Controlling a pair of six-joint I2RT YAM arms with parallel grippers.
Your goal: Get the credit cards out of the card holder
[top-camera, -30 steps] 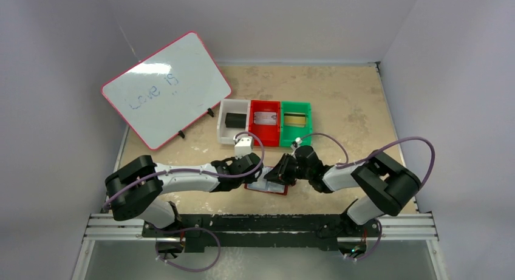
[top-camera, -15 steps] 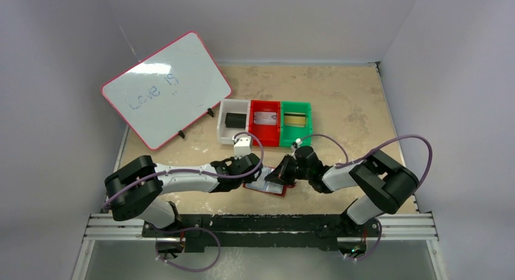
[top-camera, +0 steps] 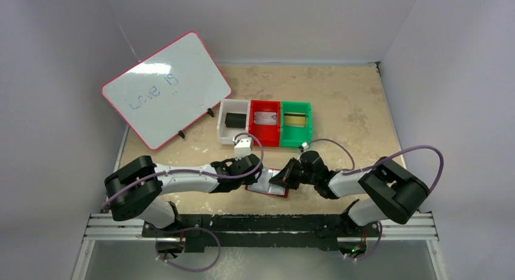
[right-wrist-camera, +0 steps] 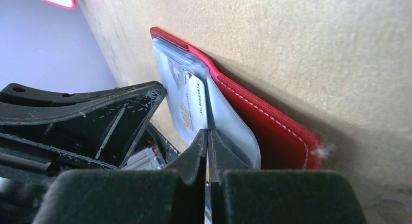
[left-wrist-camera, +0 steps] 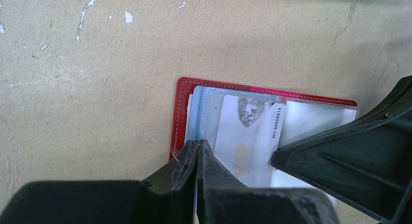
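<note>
The dark red card holder (top-camera: 271, 189) lies open on the table near the front edge, its pale blue sleeves up (left-wrist-camera: 182, 107) (right-wrist-camera: 265, 124). A silver-white credit card (left-wrist-camera: 243, 131) (right-wrist-camera: 187, 105) marked VIP sticks partly out of a sleeve. My right gripper (right-wrist-camera: 207, 132) (top-camera: 281, 178) is shut on that card's edge, low over the holder's right side. Shut as well, my left gripper (left-wrist-camera: 198, 142) (top-camera: 257, 171) has its tips on the sleeves' left edge. Whether it pinches a sleeve or only presses on it does not show.
Three bins stand in a row behind the holder: a white bin (top-camera: 241, 103) with a black card, a red bin (top-camera: 265, 104) with a silver card, a green bin (top-camera: 308, 119) with a gold card. A pink-framed whiteboard (top-camera: 165, 88) leans at the back left.
The right gripper's jaws closed onto the card's edge, and the right arm shifted a little to the right and toward the front. The left arm stayed put.
</note>
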